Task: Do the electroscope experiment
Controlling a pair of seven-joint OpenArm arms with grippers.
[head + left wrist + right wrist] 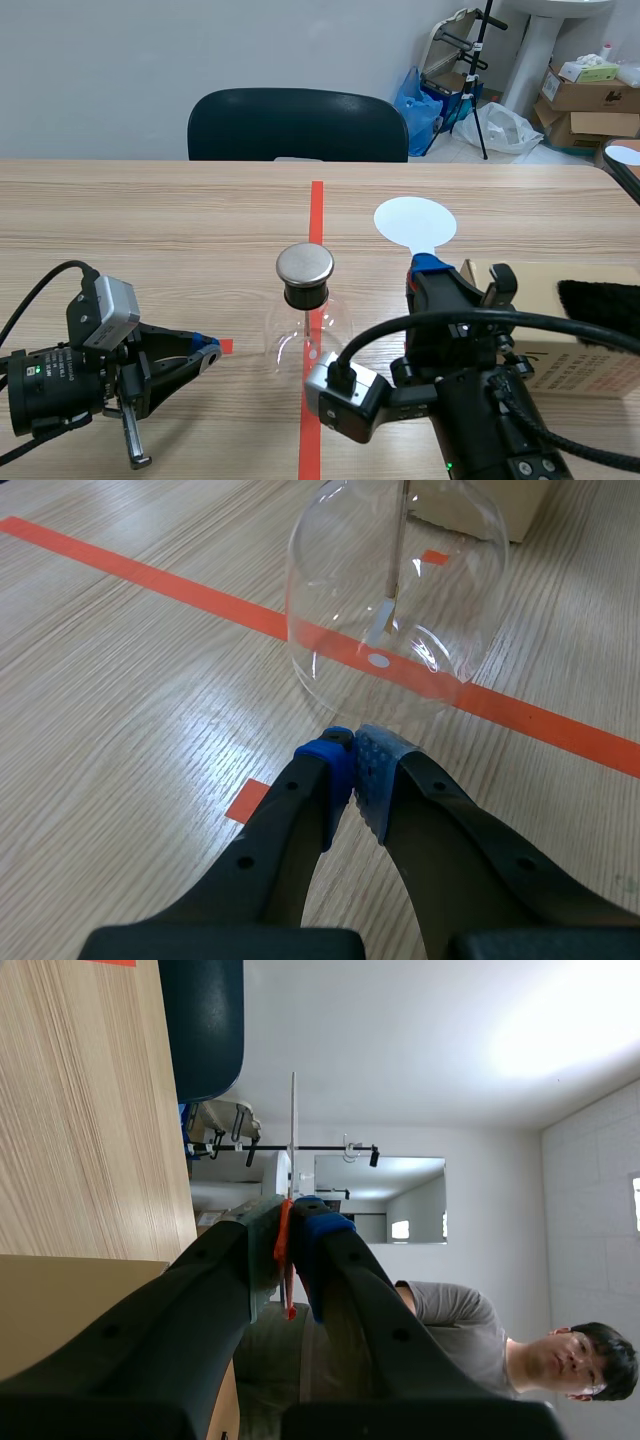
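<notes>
The electroscope, a clear glass flask (pixel 312 338) with a round metal cap (pixel 305 264), stands on the red tape line at the table's middle. My left gripper (pixel 207 350) lies low on the table to its left, shut on nothing. In the left wrist view its fingertips (pixel 352 742) meet just short of the flask (pixel 395 600), which shows a thin rod inside. My right gripper (pixel 430 265) is raised to the right of the flask and shut on the orange handle (pixel 285 1250) of a white round paddle (pixel 415 221), seen edge-on (pixel 293 1110) in the right wrist view.
A cardboard box (pixel 560 330) with a black furry pad (pixel 600 305) on it sits at the right, behind my right arm. A dark chair (pixel 298 125) stands across the table. A person (pixel 470 1335) shows in the right wrist view.
</notes>
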